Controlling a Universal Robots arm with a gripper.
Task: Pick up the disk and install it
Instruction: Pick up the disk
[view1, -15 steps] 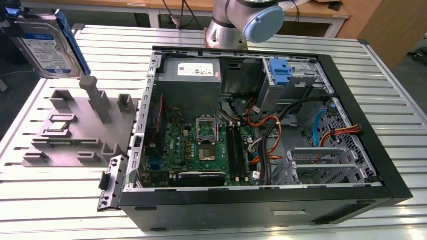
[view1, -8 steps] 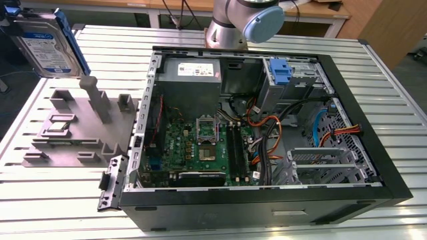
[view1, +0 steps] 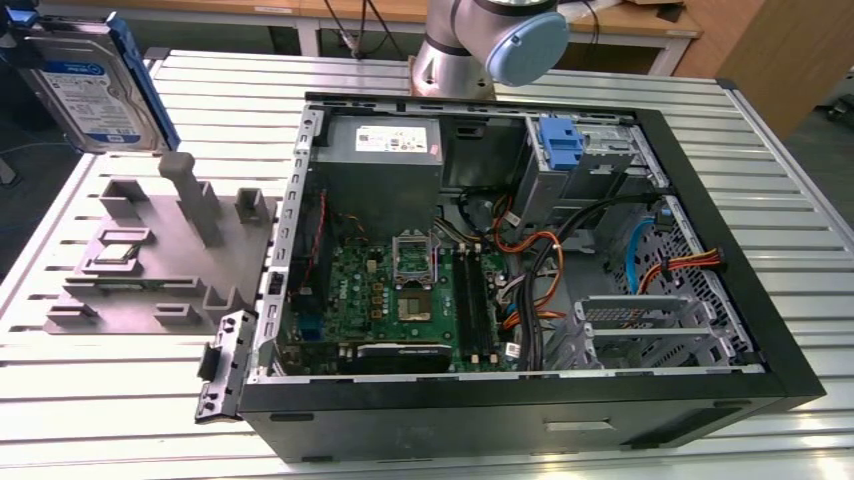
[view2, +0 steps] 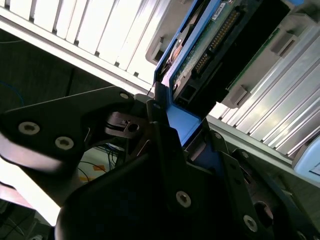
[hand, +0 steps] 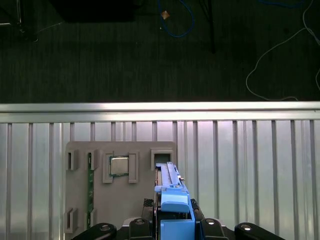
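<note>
case (view1: 534, 420) open on top | cables (view1: 537, 272) cross interior | grey fixture (view1: 147, 290) below disk (view1: 94, 95)

A tabletop (view1: 134, 420) of pale silver metal slats, with narrow dark grooves between them. A large black computer case (view1: 534, 415) lies on its side with its open side up. It covers the middle of the tabletop and the exterior view's right, and reaches close to the near edge. Just beside it, toward the edge at the exterior view's left where the slats end, sits a flat grey fixture block (view1: 147, 290) with upright posts and slots.
</note>
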